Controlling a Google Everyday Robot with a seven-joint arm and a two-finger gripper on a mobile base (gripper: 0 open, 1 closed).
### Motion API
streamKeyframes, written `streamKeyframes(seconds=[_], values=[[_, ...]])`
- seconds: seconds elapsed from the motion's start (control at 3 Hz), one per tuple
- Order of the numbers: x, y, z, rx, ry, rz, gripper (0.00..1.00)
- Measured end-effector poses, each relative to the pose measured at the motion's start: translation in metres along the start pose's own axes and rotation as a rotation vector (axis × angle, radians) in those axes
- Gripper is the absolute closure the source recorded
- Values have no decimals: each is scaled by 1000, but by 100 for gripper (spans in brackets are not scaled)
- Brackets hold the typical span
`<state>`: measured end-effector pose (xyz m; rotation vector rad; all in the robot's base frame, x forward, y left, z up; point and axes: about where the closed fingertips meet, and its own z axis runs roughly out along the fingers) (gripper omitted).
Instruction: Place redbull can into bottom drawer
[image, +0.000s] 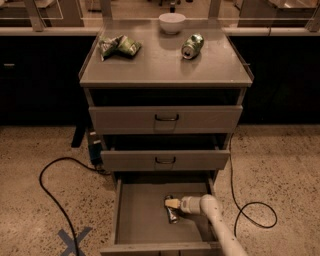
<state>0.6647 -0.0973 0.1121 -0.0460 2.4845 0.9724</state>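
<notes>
Lower centre of the frame, the redbull can (172, 216) is lying inside the bottom drawer (135, 220), the gripper (172, 203) hanging right over it.

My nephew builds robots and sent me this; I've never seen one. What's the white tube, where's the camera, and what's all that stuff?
The white tube is the robot's one arm. The gripper at its end, a two-finger clamp, reaches into the open bottom drawer of a grey cabinet. The single camera looks down on the cabinet from the front; where it is mounted I cannot say. At the gripper, inside the drawer, is a slim redbull can; whether it is gripped cannot be told. On the cabinet top sit a white bowl, a green can on its side and a crumpled green bag. Cables trail over the floor.
</notes>
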Motion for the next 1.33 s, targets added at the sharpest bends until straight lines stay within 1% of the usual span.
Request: streamKeyframes(seconds=[0.67,1.0,1.33], values=[[0,0,0,0,0,0,13],[0,0,0,0,0,0,0],[0,0,0,0,0,0,0]])
